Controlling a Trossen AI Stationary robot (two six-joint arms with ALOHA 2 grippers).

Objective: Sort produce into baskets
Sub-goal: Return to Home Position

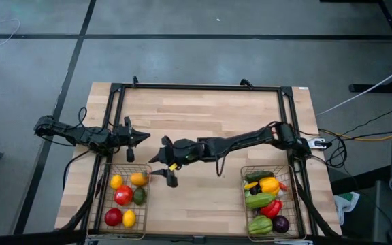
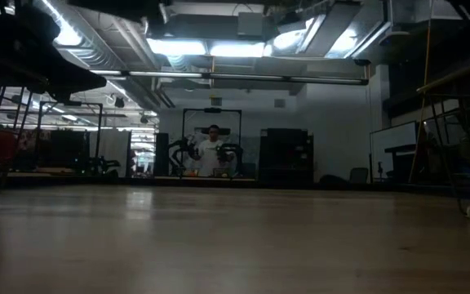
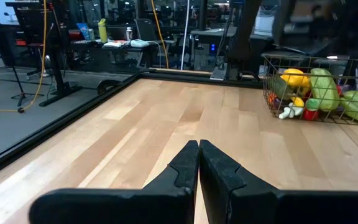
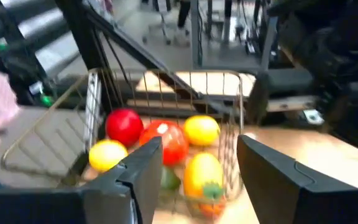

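Two wire baskets stand at the table's near edge. The left basket holds red, yellow, orange and green produce. The right basket holds a yellow pepper, green, red and purple pieces. My right gripper reaches across the table and hangs open just right of the left basket's far corner, with nothing between its fingers. My left gripper is shut and empty, above the wood beyond the left basket; its closed fingertips point toward the right basket.
A black frame runs along the table's far edge and down both sides. Bare wood lies between the two baskets. In the low view, a person stands far off in the room beyond the table.
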